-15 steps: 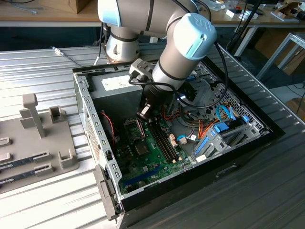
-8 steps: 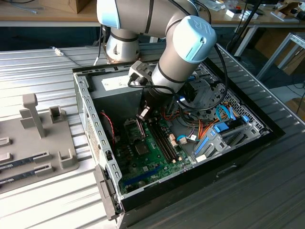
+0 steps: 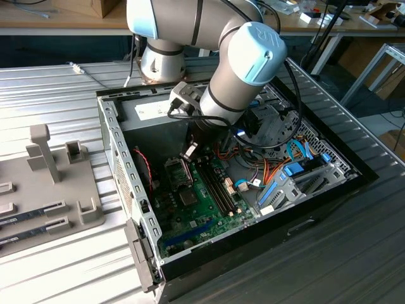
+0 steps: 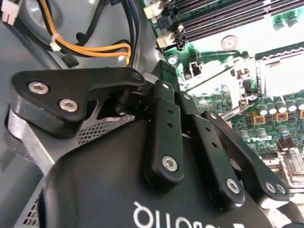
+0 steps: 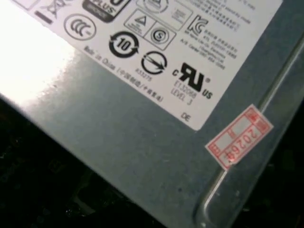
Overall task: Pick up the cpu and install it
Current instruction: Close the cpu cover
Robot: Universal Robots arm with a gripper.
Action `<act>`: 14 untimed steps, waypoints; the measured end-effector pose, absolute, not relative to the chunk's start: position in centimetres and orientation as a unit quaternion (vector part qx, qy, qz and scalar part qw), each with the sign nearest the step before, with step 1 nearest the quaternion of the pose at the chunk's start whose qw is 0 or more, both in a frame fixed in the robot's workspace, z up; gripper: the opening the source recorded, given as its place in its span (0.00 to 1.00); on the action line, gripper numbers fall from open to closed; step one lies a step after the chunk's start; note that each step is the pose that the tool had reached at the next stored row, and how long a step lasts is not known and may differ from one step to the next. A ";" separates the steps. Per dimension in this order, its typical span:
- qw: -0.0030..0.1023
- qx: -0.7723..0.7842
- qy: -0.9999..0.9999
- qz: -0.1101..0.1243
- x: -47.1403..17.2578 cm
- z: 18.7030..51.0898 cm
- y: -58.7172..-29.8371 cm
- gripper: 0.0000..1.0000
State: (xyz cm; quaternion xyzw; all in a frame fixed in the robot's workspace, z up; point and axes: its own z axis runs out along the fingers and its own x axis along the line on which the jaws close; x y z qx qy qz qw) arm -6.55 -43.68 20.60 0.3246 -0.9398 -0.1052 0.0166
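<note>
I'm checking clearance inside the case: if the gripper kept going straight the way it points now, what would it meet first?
Probably the motherboard, near the open CPU socket: the gripper points down into the computer case above that area. Depth is unclear, so this is a judgement.

Computer case (image 3: 136, 209), grey tray (image 3: 57, 196) on ribbed table (image 3: 38, 88)

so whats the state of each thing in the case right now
computer case: side open, lying flat
cpu socket: retention frame raised, bright inside, cannot tell if a chip sits there
memory slots: look empty
gripper: above the socket, finger state unclear
</note>
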 end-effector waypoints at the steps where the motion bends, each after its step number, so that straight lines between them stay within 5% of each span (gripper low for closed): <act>1: 0.016 0.325 -0.940 -0.106 -6.6 20.6 -43.8 0.11; 14: 0.012 0.325 -0.938 -0.117 -6.7 21.1 -44.4 0.11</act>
